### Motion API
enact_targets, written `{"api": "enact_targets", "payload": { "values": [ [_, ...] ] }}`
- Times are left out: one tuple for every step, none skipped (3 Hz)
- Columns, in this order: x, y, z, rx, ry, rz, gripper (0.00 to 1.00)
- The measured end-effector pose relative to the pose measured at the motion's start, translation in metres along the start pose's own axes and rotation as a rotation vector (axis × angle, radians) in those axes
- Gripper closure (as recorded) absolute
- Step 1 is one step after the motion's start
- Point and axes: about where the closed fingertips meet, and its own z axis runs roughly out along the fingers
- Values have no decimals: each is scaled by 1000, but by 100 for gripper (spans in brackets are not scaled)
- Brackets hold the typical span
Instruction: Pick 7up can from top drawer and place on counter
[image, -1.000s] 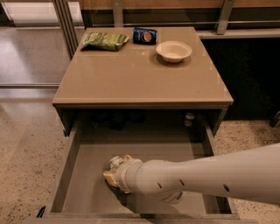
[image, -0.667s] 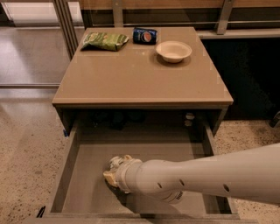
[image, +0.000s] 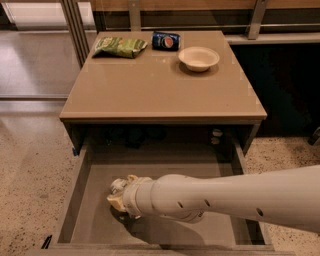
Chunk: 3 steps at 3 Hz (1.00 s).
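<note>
The top drawer (image: 95, 200) is pulled out below the counter (image: 160, 85), a glossy tan tabletop. My gripper (image: 119, 194) is inside the drawer at its left-middle, close above the flat bottom, and my white arm reaches in from the lower right. A small silvery can-like thing (image: 216, 136), probably the 7up can, stands at the drawer's back right corner in shadow under the counter edge. It is far from my gripper. I see a small silvery thing held in the gripper.
On the counter's far side lie a green snack bag (image: 120, 46), a dark blue Pepsi can (image: 166, 41) on its side and a cream bowl (image: 198, 58). Speckled floor surrounds the table. Metal posts (image: 75, 30) stand at the back left.
My gripper, with the thing it holds, has shifted a little to the left inside the drawer. Nothing else has moved.
</note>
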Motion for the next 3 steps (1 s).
{"api": "enact_targets", "payload": {
  "values": [
    [-56, 9, -10, -118, -131, -170, 100],
    [-88, -45, -50, -110, -237, -246, 100],
    [-110, -92, -66, -147, -299, -326, 100]
  ]
}}
